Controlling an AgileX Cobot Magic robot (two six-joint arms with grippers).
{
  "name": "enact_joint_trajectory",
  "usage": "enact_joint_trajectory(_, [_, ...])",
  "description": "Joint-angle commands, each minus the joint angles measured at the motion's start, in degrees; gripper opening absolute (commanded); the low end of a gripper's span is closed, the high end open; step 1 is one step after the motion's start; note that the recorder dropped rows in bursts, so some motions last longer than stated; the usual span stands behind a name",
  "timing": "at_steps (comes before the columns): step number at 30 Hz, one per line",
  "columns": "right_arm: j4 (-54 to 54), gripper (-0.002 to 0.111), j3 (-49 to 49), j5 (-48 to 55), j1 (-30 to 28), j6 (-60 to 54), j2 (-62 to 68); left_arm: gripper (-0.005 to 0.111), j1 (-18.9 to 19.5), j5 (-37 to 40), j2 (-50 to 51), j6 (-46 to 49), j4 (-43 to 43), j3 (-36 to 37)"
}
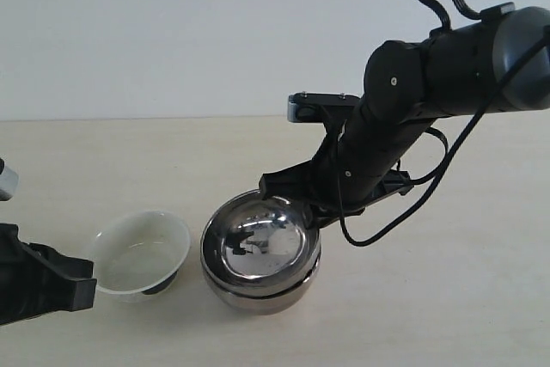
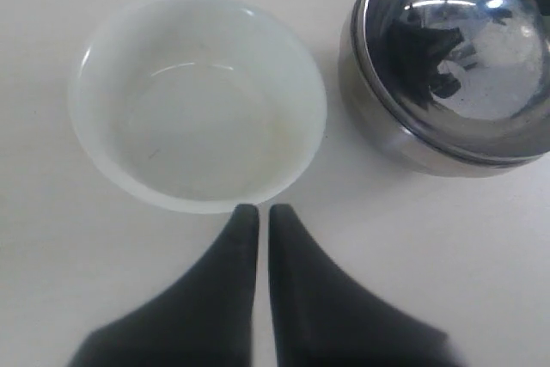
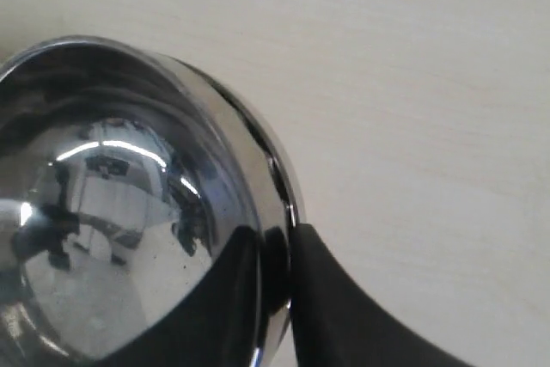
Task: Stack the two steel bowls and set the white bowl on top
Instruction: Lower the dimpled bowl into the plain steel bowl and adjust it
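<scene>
Right tool [image 3: 273, 231] is gripping the rim of the round, mirror-bright upper steel bowl [image 1: 262, 242], with one finger [image 3: 228, 298] lying inside the bowl and the other finger [image 3: 344, 315] pressing against the outside of the rim. That bowl is sitting nested inside the round, shiny lower steel bowl [image 1: 258, 296], and the two rims are showing a narrow, uneven gap, so the upper one is lying slightly tilted. The stacked pair is resting on the pale, light-coloured table [image 1: 447, 298], near the middle of the exterior view. The black right arm is reaching down to the far rim of the stack from the right side.

Left tool [image 2: 258, 208] is standing closed, its two dark fingers almost touching along their length and holding nothing. Its tips are hovering just beside the near rim of the glossy, flared white bowl [image 2: 198, 100]; whether they are touching the rim cannot be told. The white bowl is standing upright on the table, just to the left of the steel stack and apart from it, with a strip of bare table showing between them. The white bowl is sitting empty.
</scene>
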Motion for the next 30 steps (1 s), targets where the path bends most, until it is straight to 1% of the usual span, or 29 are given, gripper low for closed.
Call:
enact_joint_trajectory(1, [0.2,0.024,-0.2,-0.5,0.1,-0.6,-0.2,0.004,0.0,0.2,0.1,0.2,-0.1,0.3])
enact_joint_trajectory(3, [0.2,0.031,-0.2,-0.2,0.1,-0.6,-0.2,0.004,0.0,0.2,0.1,0.2,-0.1,0.3])
enact_joint_trajectory(5, [0.1,0.035,-0.2,0.2,0.1,-0.6,-0.2,0.004,0.0,0.2,0.1,0.2,-0.1,0.3])
enact_joint_trajectory(13, [-5.7,0.035,-0.2,2.6,0.1,0.2,-0.3,0.004,0.0,0.2,0.1,0.2,-0.1,0.3])
enact_joint_trajectory(23, [-5.8,0.034,-0.2,1.4,0.1,1.5,-0.3,0.004,0.0,-0.2,0.1,0.2,-0.1,0.3])
enact_joint_trajectory(26, [-5.8,0.024,-0.2,1.4,0.1,1.5,-0.3,0.004,0.0,-0.2,0.1,0.2,-0.1,0.3])
enact_joint_trajectory(27, [-5.8,0.016,-0.2,1.5,0.1,1.5,-0.3,0.004,0.0,-0.2,0.1,0.2,-0.1,0.3])
enact_joint_trajectory(30, [-5.8,0.000,-0.2,1.5,0.1,1.1,-0.3,0.004,0.0,-0.2,0.1,0.2,-0.1,0.3])
